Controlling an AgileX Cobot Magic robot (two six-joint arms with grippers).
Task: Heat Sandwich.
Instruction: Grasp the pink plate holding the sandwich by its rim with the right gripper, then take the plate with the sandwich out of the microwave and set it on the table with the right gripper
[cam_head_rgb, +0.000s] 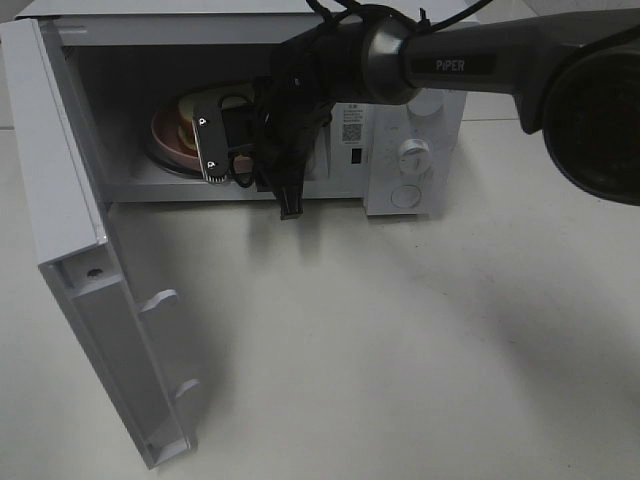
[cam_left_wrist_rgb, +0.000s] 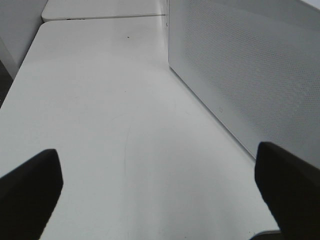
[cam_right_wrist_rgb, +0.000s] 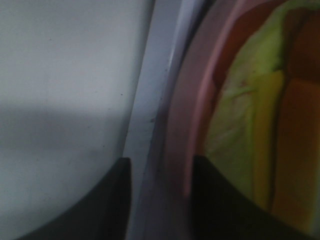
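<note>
Surface: white table is carrying the scene, lying bare toward the near edge.
Directly on it: white microwave is sitting toward the back, door hanging open at left.
Second tabletop: another white table is butting against the far edge.

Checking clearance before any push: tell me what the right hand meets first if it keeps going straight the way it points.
The pink plate: the right hand straddles its rim inside the microwave, with the sandwich just beyond. Depth is blurry, so contact may already exist.
</note>
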